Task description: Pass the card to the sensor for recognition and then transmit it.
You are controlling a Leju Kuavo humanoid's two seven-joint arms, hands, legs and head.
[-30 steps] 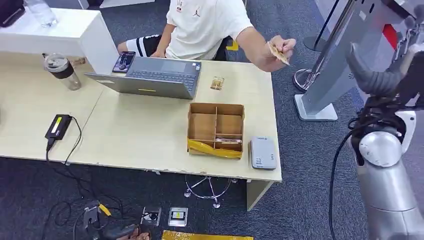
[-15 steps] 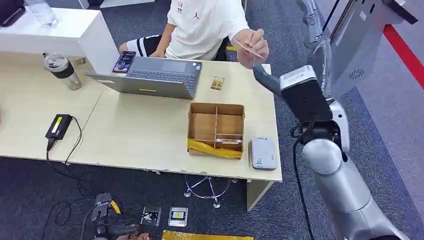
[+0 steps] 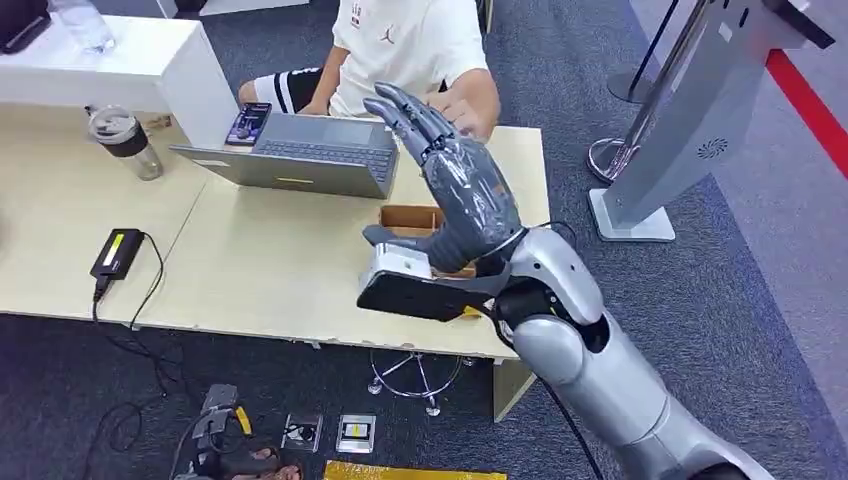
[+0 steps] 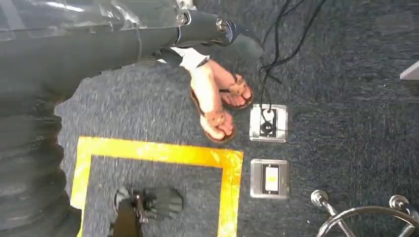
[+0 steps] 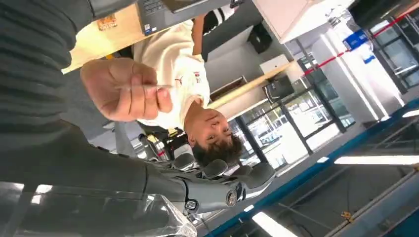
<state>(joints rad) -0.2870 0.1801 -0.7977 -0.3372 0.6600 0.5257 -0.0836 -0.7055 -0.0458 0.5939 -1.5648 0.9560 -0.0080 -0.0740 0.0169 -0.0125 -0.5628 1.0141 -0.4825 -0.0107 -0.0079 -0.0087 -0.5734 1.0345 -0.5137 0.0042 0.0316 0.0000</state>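
On the table [image 3: 260, 270] we see the laptop [image 3: 300, 152] at the far edge, a cup [image 3: 124, 142] to its left, a power adapter [image 3: 116, 252] near the front-left edge, and the divided cardboard box [image 3: 405, 217] right of centre.

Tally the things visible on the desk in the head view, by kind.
Electronics: 3 (laptop, phone, black corded device)
Drink containers: 2 (lidded cup, bottle)
Cardboard boxes: 1 (divided box, partly behind the right hand)
Total: 6
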